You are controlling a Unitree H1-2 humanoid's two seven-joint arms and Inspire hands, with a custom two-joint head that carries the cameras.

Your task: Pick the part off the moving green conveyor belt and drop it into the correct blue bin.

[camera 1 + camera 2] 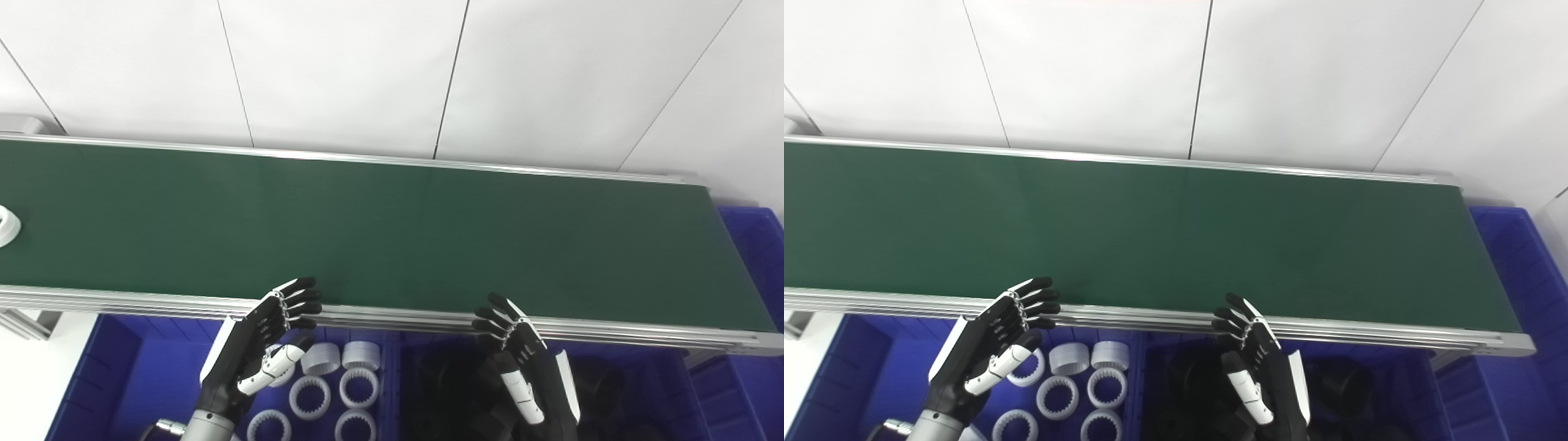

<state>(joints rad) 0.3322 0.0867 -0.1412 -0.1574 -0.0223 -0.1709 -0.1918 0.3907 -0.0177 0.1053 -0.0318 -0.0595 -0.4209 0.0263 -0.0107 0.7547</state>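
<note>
A white ring-shaped part [7,225] lies on the green conveyor belt [392,233] at the far left edge of the left eye view, half cut off; it is outside the right eye view. My left hand [263,343] is open and empty, held over the near rail above the blue bin [147,367] of white rings. My right hand [520,361] is open and empty, over the near rail above the blue bin [618,380] of black parts. Both hands are far to the right of the part.
Several white toothed rings [324,392] lie in the left bin. Dark cylindrical parts [1341,386] lie in the right bin. Another blue bin [756,245] stands at the belt's right end. A white panel wall rises behind the belt.
</note>
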